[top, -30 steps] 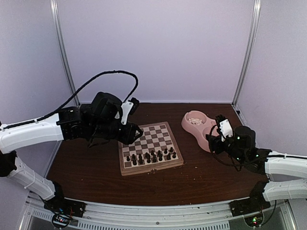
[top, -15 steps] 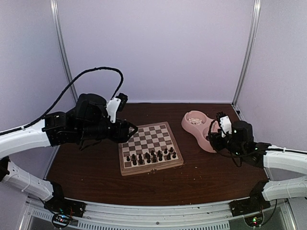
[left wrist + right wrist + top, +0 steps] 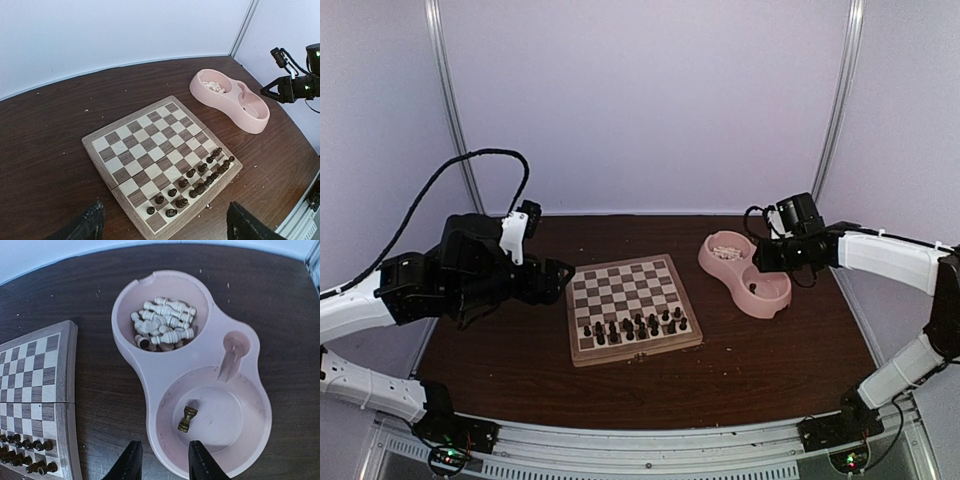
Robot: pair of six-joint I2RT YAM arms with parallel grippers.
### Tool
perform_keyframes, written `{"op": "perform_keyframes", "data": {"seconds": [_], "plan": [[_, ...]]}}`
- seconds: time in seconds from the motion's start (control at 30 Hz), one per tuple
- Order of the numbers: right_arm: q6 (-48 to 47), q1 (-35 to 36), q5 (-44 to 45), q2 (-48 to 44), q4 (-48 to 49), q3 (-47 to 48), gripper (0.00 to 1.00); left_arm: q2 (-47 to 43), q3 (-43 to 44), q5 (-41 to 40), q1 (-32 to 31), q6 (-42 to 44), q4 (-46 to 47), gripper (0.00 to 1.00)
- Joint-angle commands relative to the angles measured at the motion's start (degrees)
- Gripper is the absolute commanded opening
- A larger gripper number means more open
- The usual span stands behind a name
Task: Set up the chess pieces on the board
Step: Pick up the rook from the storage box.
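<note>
The board (image 3: 630, 285) lies mid-table, its far rows bare. Several dark chess pieces (image 3: 635, 325) stand on its two near rows, seen closer in the left wrist view as chess pieces (image 3: 200, 182). One dark piece (image 3: 187, 418) lies on its side in the pink bowl's near basin. Cream-white pieces (image 3: 165, 327) are heaped in the far basin. My left gripper (image 3: 560, 275) hovers open just left of the board, nothing between its fingers (image 3: 92, 220). Above the bowl's near rim, my right gripper (image 3: 164, 447) is narrowly open and empty, the dark piece just beyond its tips.
The pink double bowl (image 3: 712, 262) sits right of the board on the dark wooden table. Purple walls with metal posts close the back and sides. Crumbs speckle the table near the board (image 3: 145, 145).
My left arm has pulled back to the left off the board and its jaws have widened. My right arm has lowered over the pink bowl, jaws narrowing.
</note>
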Motion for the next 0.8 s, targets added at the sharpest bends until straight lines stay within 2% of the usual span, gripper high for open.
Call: {"op": "perform_keyframes", "data": {"seconds": [0.0,0.4,0.77], "plan": [[6.63,-0.75,-3.63,6.67,-8.58,4.41,0.34,-1.58,-0.57,-2.41,-0.14,-1.27,-2.17,0.84],[12.28,-1.61,-0.16,14.44,-4.36,3.95,0.32,-0.94,-0.84,-1.98,-0.14,0.11,-1.48,0.84],[13.83,-3.25,1.54,16.96,-1.5,3.37,0.29,1.67,0.61,-1.45,-0.15,0.67,-1.38,0.84]]}}
